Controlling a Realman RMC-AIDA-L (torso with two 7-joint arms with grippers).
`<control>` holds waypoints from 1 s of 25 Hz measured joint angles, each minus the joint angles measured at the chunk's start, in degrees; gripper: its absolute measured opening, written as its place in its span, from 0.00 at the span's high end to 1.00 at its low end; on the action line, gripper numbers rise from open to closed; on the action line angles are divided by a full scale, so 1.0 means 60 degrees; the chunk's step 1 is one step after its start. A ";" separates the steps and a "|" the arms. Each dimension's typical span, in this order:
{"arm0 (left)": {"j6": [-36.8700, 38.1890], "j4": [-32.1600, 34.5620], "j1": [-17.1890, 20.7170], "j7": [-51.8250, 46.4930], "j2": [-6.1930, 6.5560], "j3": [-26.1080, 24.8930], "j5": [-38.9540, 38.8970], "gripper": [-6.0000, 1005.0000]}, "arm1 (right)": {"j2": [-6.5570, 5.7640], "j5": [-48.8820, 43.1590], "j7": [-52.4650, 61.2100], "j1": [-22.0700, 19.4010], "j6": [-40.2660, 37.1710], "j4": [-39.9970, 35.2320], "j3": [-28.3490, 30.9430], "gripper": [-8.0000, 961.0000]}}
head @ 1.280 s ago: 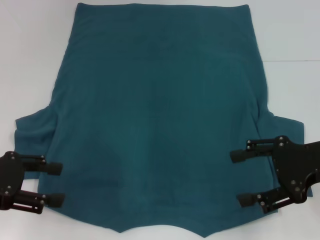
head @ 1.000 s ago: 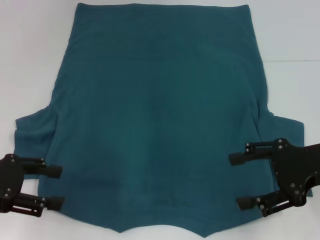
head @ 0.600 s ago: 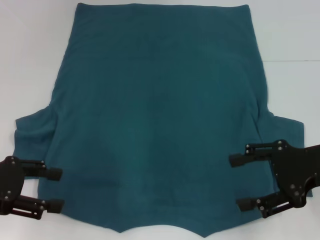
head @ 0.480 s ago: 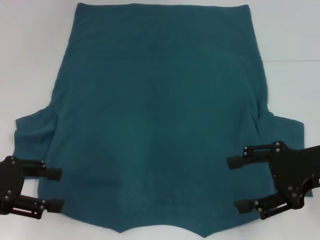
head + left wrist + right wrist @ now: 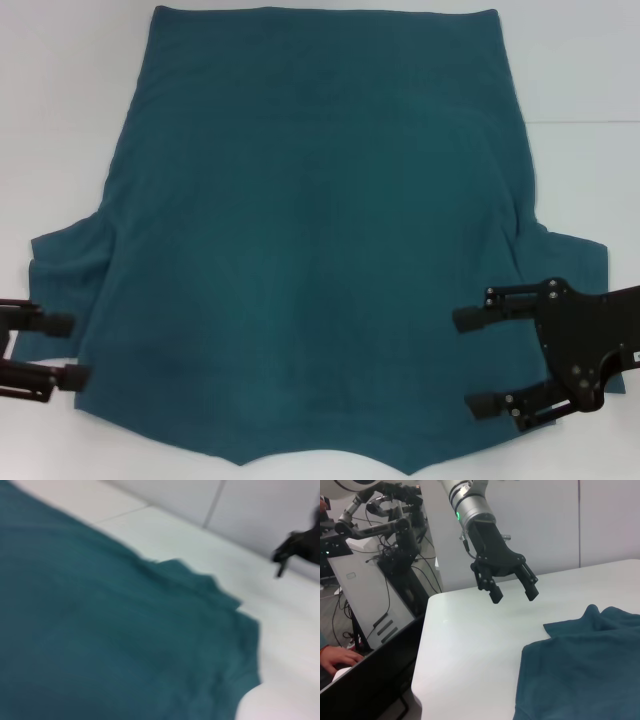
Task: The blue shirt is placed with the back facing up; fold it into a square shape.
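Note:
The blue shirt (image 5: 310,230) lies spread flat on the white table, hem far from me and both short sleeves out to the sides. My left gripper (image 5: 64,350) is open at the table's near left, just off the shirt's edge below the left sleeve. The right wrist view shows the left gripper (image 5: 512,589) hovering open above bare table beside the shirt (image 5: 585,670). My right gripper (image 5: 470,361) is open over the shirt's near right part, fingers pointing inward. The left wrist view shows the shirt (image 5: 100,645) with a sleeve, and the right gripper (image 5: 295,547) far off.
The white table (image 5: 580,80) shows around the shirt on the left, right and far sides. Past the table's left edge (image 5: 420,650) stand a rack with cables (image 5: 385,540) and a slanted panel, with a person's hand (image 5: 340,657) low down.
My left gripper has drawn back to the left, off the shirt, and now sits mostly out of the head view. The right gripper has held its place. The shirt has not moved.

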 joint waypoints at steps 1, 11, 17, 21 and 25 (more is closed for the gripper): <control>-0.0145 0.0122 0.0008 -0.0109 -0.0003 -0.0007 0.0135 0.18 | 0.0000 0.0000 0.0000 0.0009 0.0007 -0.0021 -0.0008 0.05; -0.2015 0.0809 -0.0116 -0.0562 -0.0027 0.0212 0.1219 0.18 | -0.0012 0.0090 0.0551 0.0279 -0.0034 -0.0169 0.0031 0.05; -0.4094 0.0696 -0.0137 -0.0591 -0.0318 0.1252 0.1485 0.18 | 0.0010 0.0396 0.0968 0.0374 -0.0160 -0.0212 0.0085 0.05; -0.5170 0.0390 -0.0295 -0.0870 -0.0496 0.2199 0.1897 0.18 | 0.0012 0.0515 0.1154 0.0378 -0.0264 -0.0220 0.0095 0.05; -0.6011 0.0197 -0.0534 -0.1100 -0.0683 0.2478 0.2519 0.18 | 0.0006 0.0596 0.1257 0.0379 -0.0293 -0.0226 0.0122 0.05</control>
